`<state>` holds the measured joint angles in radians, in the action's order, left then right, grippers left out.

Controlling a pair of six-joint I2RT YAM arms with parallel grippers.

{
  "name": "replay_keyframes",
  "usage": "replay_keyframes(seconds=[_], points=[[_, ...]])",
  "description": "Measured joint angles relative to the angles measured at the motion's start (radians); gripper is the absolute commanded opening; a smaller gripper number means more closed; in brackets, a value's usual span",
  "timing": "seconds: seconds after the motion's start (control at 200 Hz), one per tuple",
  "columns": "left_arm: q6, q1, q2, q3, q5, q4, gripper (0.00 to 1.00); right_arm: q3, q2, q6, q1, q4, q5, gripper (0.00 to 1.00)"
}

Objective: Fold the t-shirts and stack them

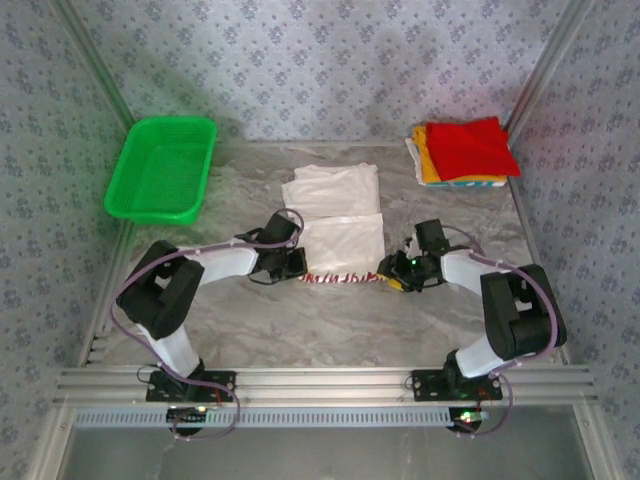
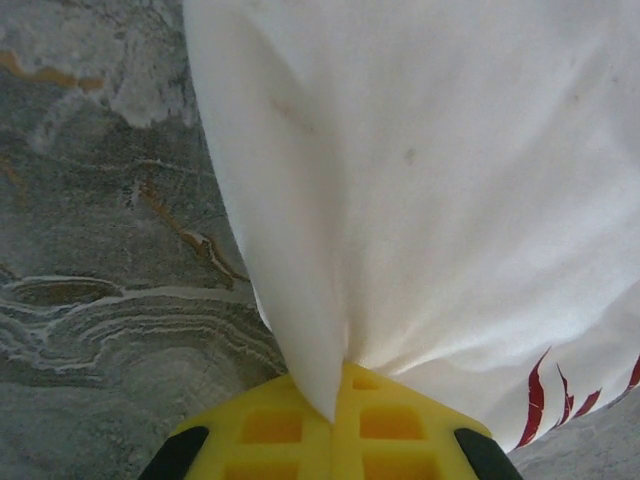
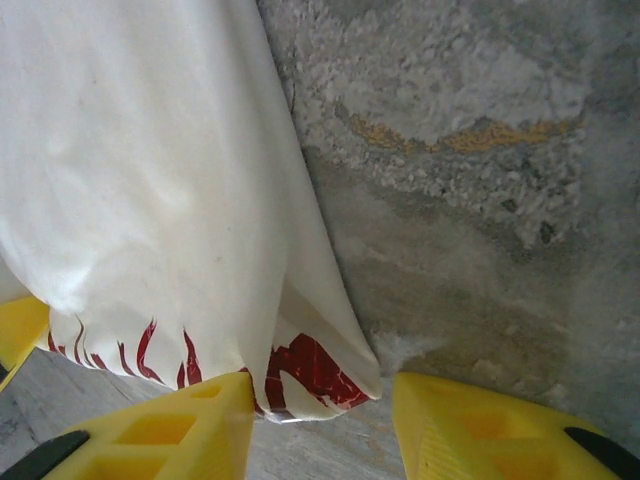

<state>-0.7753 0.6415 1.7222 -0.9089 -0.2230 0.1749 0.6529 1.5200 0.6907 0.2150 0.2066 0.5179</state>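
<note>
**Left jaws clamped on the white tee, right jaws apart at its printed corner**

The white t-shirt (image 1: 335,210) lies partly folded at the middle of the table (image 1: 330,330). Its near edge, with the red print (image 3: 305,370), runs between my two wrists. My left gripper (image 2: 335,400) is closed tight on that edge: the white cloth bunches to a point and disappears between the yellow tips, which meet with no gap. My right gripper (image 3: 320,420) stands about half open at the other end of the edge. The printed corner drapes against the inner side of one of its fingers (image 3: 170,430), while the other finger is clear of the cloth with bare marble showing in the gap, so nothing is clamped there. At the far right corner a red tee (image 1: 470,147) tops a folded stack, with a yellow-orange tee (image 1: 428,165) beneath it. The green basket (image 1: 160,168) sits at the far left, well apart from the shirt.
</note>
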Motion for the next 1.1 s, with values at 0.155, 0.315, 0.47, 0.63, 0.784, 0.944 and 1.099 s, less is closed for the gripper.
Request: replay_keyframes(seconds=[0.155,0.315,0.47,0.63,0.784,0.944,1.099], points=[[0.0,-0.001,-0.002,0.003,0.0,-0.004,0.0,0.012,0.006,0.029,0.008,0.008,-0.008,0.44],[0.0,-0.006,-0.005,0.005,-0.001,-0.004,0.0,0.028,0.013,0.058,0.038,0.006,-0.034,0.43],[0.0,-0.006,-0.005,0.005,-0.001,-0.003,0.0,0.038,0.021,0.078,0.065,-0.002,-0.064,0.38],[0.0,-0.011,-0.006,0.016,-0.002,-0.017,0.0,0.038,0.032,0.094,0.066,-0.005,-0.08,0.16],[0.0,-0.031,-0.032,0.043,-0.001,-0.022,0.0,0.038,0.04,0.11,0.081,-0.066,-0.079,0.0],[0.008,-0.04,-0.046,0.049,-0.002,-0.021,0.0,0.038,0.032,0.105,0.085,-0.081,-0.077,0.0],[0.008,-0.039,-0.113,0.095,-0.002,-0.02,0.0,0.021,-0.064,0.095,0.097,-0.046,-0.084,0.0]])
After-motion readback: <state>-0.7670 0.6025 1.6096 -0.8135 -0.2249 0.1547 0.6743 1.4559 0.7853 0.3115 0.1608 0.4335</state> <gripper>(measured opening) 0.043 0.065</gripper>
